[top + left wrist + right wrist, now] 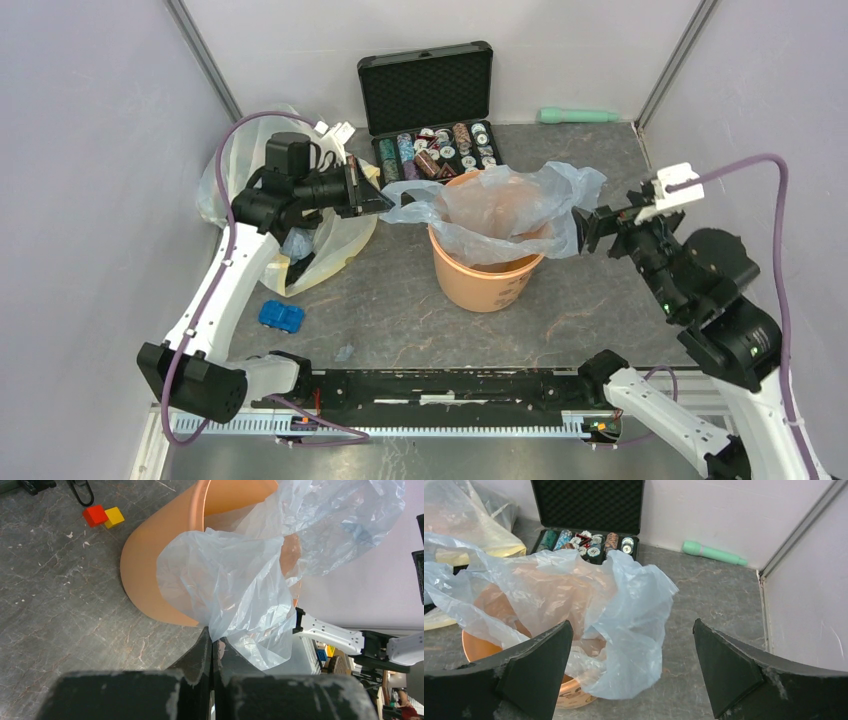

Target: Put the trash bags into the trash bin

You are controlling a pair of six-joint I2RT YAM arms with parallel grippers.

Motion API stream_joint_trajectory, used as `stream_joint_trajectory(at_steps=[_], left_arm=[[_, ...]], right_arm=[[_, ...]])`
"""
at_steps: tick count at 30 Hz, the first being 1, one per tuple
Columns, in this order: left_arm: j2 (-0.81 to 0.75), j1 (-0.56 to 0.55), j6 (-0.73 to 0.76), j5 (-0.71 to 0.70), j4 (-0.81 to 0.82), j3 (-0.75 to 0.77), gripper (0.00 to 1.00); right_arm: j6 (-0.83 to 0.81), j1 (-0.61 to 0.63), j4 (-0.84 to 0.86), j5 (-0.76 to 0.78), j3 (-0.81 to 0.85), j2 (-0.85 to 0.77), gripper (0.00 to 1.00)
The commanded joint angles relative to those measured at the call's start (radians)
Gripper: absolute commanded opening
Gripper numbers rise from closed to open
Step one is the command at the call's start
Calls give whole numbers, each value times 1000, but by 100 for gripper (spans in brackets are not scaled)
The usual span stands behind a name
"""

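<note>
Pale blue bag [520,190] draped over the mouth of the orange bin [487,285], not yet pushed in. Left jaws pinch its edge; right jaws spread, holding nothing. Risk: with 1 side unheld, a leftward pull may drag the bag off or tip the bin.

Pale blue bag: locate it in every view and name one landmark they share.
Top external: pale blue bag at centre, draped over the orange bucket.
Left wrist: bag at centre and upper right, spilling over the bucket's rim.
Right wrist: bag at left and centre, above the bucket.
Shared landmark: the orange bucket.
</note>
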Motion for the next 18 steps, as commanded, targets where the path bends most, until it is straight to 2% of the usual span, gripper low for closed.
stream_joint_trajectory(at_steps=[1, 7, 13, 17, 18], left_arm=[[-19, 4, -14, 24, 34, 54, 2], [-15, 4, -4, 7, 14, 73, 2], [-13, 4, -2, -5, 11, 74, 2], [-7, 4, 11, -23, -9, 83, 2], [-6, 4, 17, -33, -16, 85, 2]], right_arm=[[-50, 2, -19, -62, 94, 104, 98], [-43, 2, -99, -51, 224, 273, 98], [-88, 2, -208, 222, 260, 378, 98], [-93, 2, -206, 262, 214, 351, 98], [-88, 2, -203, 289, 203, 340, 96]])
